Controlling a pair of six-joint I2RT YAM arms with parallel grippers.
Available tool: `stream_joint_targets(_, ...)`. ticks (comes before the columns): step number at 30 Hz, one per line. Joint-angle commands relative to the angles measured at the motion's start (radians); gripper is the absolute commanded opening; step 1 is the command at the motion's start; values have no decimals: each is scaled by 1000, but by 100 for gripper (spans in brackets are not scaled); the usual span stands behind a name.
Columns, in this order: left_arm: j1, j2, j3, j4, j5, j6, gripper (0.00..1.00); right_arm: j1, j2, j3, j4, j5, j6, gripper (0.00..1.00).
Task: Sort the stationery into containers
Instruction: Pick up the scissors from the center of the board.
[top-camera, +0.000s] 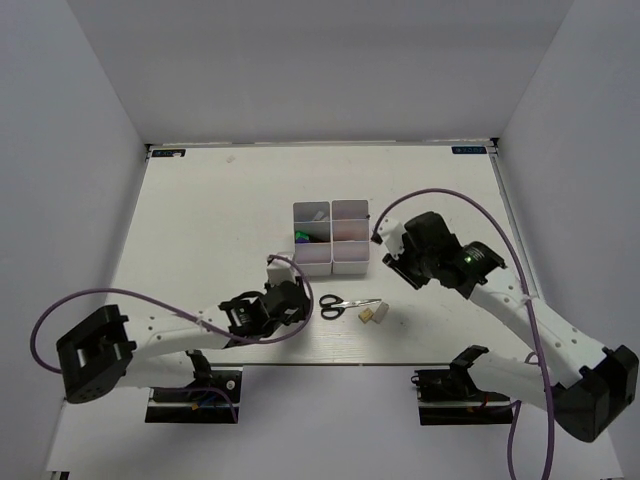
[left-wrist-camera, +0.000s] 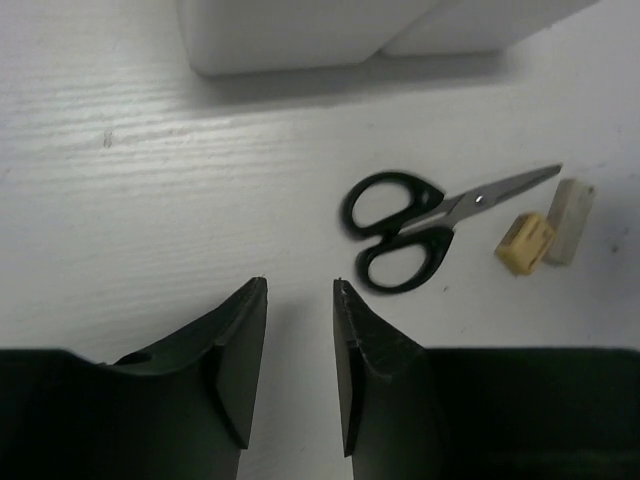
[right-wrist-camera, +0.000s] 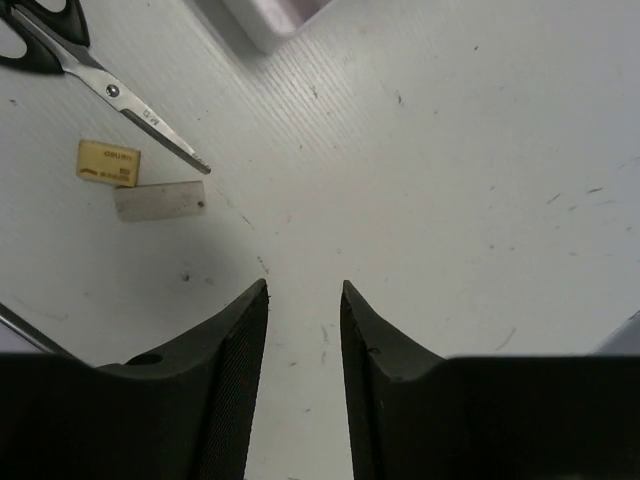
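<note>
Black-handled scissors (top-camera: 348, 304) (left-wrist-camera: 420, 225) (right-wrist-camera: 100, 85) lie shut on the white table in front of the containers (top-camera: 330, 238), a block of small white bins. One of the bins shows a green-tipped item (top-camera: 303, 237). A tan eraser (top-camera: 366, 316) (left-wrist-camera: 526, 243) (right-wrist-camera: 108, 162) and a grey eraser (top-camera: 380, 312) (left-wrist-camera: 570, 220) (right-wrist-camera: 160, 200) rest side by side near the scissor blades. My left gripper (top-camera: 303, 303) (left-wrist-camera: 300, 285) stands open and empty just left of the scissor handles. My right gripper (top-camera: 392, 264) (right-wrist-camera: 305, 287) is open and empty to the right of the bins, over bare table.
Grey walls close in the table on the left, back and right. A purple cable (top-camera: 440, 195) arcs above the right arm and another loops by the left arm (top-camera: 60, 310). The table's near edge (top-camera: 330, 363) runs just behind the arm bases.
</note>
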Motion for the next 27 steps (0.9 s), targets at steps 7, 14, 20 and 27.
stream_joint_targets(7, -14, 270, 278, -54, -118, -86, 47, -53, -185, -190, 169, -94, 156, 40)
stream_joint_targets(14, -14, 376, 352, -117, -66, -121, 47, -96, -258, -237, 196, -95, 167, 41)
stream_joint_targets(20, -22, 390, 375, -175, -55, -123, 44, -130, -269, -265, 221, -103, 187, 41)
stream_joint_targets(27, -28, 451, 404, -197, -38, -120, 44, -170, -278, -288, 235, -167, 196, 41)
